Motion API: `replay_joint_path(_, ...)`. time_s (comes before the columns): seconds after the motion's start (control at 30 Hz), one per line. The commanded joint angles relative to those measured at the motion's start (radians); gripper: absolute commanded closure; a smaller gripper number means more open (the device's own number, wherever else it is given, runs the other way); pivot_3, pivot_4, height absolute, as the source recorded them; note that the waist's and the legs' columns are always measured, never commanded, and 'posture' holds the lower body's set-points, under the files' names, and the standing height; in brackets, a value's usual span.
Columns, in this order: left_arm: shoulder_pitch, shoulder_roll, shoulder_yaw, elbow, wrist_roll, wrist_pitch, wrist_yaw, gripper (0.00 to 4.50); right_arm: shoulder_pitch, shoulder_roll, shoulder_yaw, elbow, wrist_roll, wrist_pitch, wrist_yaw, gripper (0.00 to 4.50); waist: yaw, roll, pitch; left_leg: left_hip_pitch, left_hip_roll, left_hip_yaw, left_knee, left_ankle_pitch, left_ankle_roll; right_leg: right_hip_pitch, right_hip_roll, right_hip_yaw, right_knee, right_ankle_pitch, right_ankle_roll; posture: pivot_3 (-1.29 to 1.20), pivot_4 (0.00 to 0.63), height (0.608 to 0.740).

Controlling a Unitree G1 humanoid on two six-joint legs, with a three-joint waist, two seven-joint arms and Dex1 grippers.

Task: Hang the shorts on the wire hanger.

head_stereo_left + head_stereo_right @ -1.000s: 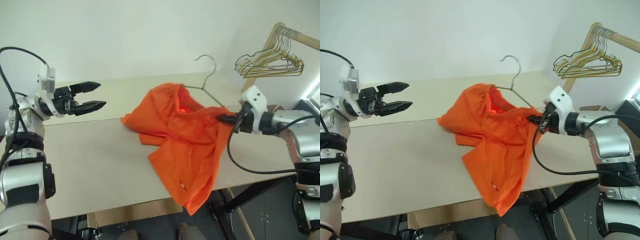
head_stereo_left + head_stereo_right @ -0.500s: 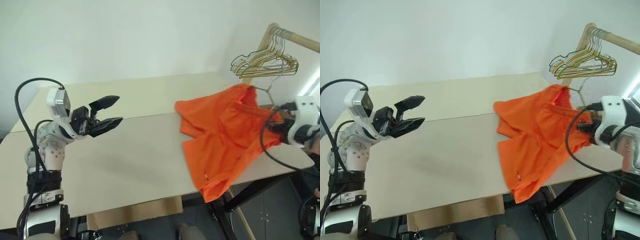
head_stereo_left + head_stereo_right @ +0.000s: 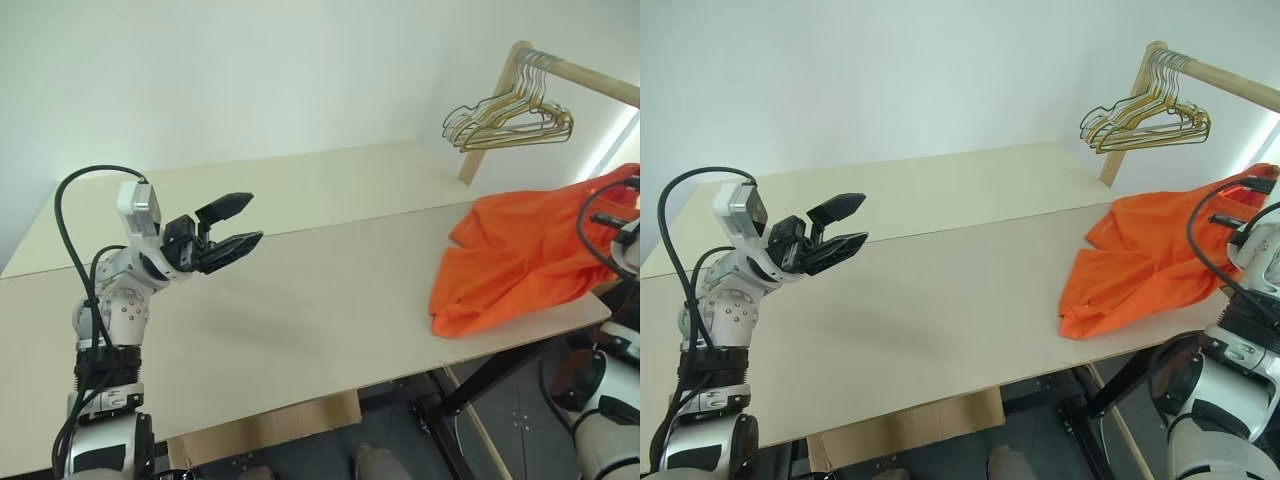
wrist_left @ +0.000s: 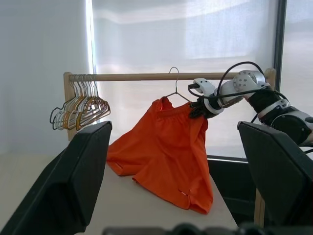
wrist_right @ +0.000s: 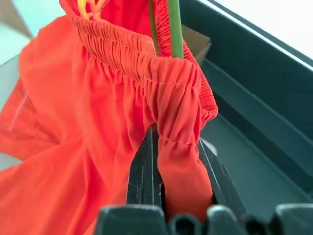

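Observation:
The orange shorts (image 3: 525, 258) hang bunched at the table's right end, their lower part still lying on the tabletop. My right gripper (image 5: 176, 142) is shut on the gathered waistband, and the thin greenish wire hanger (image 5: 172, 29) runs inside that waistband. In the left wrist view the shorts (image 4: 166, 147) hang from the wire hanger (image 4: 174, 87), whose hook stands up by the wooden rod (image 4: 142, 76); I cannot tell whether it rests on the rod. The right gripper (image 4: 198, 108) holds them there. My left gripper (image 3: 235, 225) is open with nothing in it above the table's left part.
A bunch of gold and tan wire hangers (image 3: 510, 110) hangs on the wooden rack rod (image 3: 575, 70) at the back right. The beige table (image 3: 300, 300) stretches between the two arms. A cardboard box (image 3: 270, 430) sits under its front edge.
The right gripper has carried the shorts and hanger from the table's middle to its right end, moving them level toward the rack. The left arm has drawn in to the right. The camera has turned right.

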Motion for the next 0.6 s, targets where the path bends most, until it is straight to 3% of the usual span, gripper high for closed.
replay_joint_path(0.03,0.006,-0.003,0.001,-0.036,0.002,-0.017,0.013,0.03,-0.067,-0.019,-0.037,0.102,-0.007,-0.165,-0.073,4.5,-0.007,0.0,0.0,0.001,0.0,0.0,0.0,0.0,0.0,0.0,0.0,0.0,0.0,0.0,0.0,-0.15,0.0,0.74)
replay_joint_path(0.27,0.014,-0.008,-0.01,-0.059,0.004,-0.018,0.027,0.03,-0.158,-0.068,-0.062,0.381,0.038,-0.349,-0.113,4.5,-0.022,0.001,0.001,0.002,0.0,0.001,-0.001,0.0,0.0,0.002,0.0,0.002,-0.001,0.0,0.0,-0.14,0.0,0.74)
replay_joint_path(0.6,0.045,-0.018,-0.002,-0.085,-0.006,-0.025,0.05,0.03,-0.214,-0.111,-0.072,0.597,0.118,-0.426,-0.135,4.5,-0.032,0.003,0.002,0.013,0.0,0.001,-0.004,0.0,0.001,0.013,0.0,0.002,-0.006,0.0,0.0,-0.13,0.0,0.74)
